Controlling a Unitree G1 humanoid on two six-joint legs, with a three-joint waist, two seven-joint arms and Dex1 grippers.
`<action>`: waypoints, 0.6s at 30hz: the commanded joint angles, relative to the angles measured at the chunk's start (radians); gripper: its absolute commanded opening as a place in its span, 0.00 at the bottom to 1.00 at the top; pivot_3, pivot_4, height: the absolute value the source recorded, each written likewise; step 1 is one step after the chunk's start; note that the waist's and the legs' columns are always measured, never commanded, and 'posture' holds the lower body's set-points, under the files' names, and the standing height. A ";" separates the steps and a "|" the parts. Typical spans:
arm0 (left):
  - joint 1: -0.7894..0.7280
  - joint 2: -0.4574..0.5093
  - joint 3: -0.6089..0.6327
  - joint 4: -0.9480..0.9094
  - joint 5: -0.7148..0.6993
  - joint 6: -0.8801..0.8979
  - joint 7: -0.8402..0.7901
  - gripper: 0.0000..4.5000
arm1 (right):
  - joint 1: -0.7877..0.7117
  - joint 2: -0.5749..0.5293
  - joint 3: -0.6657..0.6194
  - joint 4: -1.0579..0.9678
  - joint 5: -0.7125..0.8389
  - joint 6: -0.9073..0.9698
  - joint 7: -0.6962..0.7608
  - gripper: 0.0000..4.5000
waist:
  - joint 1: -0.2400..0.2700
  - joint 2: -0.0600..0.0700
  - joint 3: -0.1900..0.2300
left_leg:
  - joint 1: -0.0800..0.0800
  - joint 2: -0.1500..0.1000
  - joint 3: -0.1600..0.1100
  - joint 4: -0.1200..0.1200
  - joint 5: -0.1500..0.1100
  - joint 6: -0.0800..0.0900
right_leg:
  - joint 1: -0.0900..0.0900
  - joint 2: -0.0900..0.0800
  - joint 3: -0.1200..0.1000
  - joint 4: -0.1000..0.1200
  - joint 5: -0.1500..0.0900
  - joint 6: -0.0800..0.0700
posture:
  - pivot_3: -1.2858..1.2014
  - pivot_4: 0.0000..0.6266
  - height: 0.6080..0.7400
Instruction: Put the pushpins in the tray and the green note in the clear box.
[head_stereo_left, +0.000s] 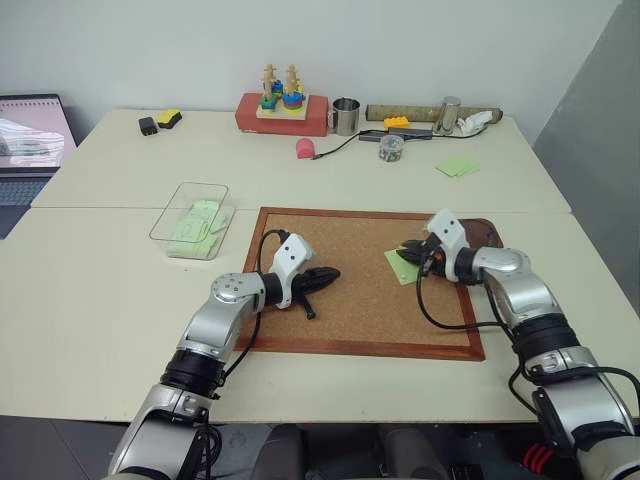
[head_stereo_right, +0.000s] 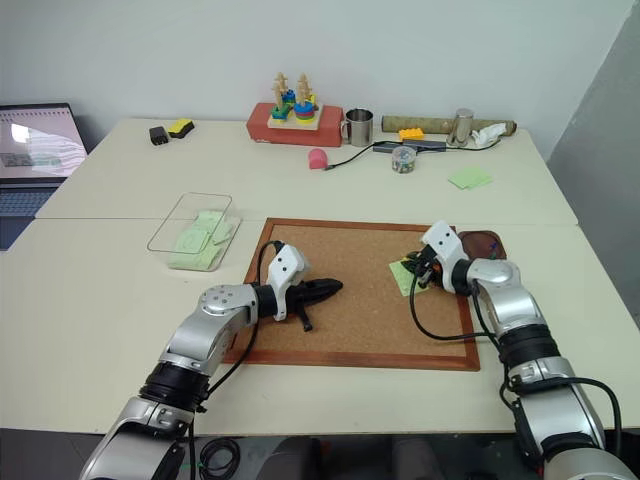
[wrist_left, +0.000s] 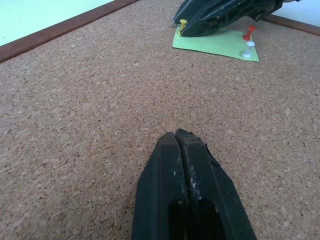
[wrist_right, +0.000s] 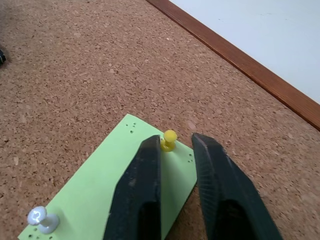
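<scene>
Clear plastic box (head_stereo_left: 190, 220): on table, left of wood-framed corkboard (head_stereo_left: 350, 300). Left gripper (wrist_left: 182, 142): fingers pressed together, empty, over cork. Pale green paper note (wrist_right: 100, 195): pinned to cork with yellow pushpin (wrist_right: 169, 139), red pushpin (wrist_left: 248, 33). Right gripper (wrist_right: 175, 145): fingers slightly parted, one touching the yellow pushpin.

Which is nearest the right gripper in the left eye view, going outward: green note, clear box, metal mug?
1. Green note, under the right gripper, on the corkboard.
2. Metal mug, at the table's far side.
3. Clear box, on the table left of the corkboard.
</scene>
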 joint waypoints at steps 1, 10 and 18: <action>0.016 0.001 0.000 -0.005 0.013 0.017 0.005 0.00 | -0.018 -0.005 -0.027 -0.022 0.006 -0.012 0.004 0.01 | 0.000 0.000 0.000 | 0.000 0.000 0.000 0.000 0.000 0.000 | 0.000 0.000 0.000 0.000 0.000 0.000 | 0.52 0.24 1.00; 0.029 -0.006 -0.008 -0.006 0.018 0.027 0.010 0.00 | -0.020 -0.011 -0.059 -0.075 0.043 0.024 0.015 0.01 | 0.000 0.000 0.000 | 0.000 0.000 0.000 0.000 0.000 0.000 | 0.000 0.000 0.000 0.000 0.000 0.000 | 0.52 0.24 1.00; 0.027 -0.006 -0.023 0.006 0.046 0.029 0.029 0.00 | -0.014 -0.024 -0.125 -0.162 0.130 0.145 0.039 0.01 | 0.001 0.000 0.000 | 0.000 0.000 0.000 0.000 0.000 0.000 | 0.000 0.000 0.000 0.000 0.000 0.000 | 0.52 0.24 1.00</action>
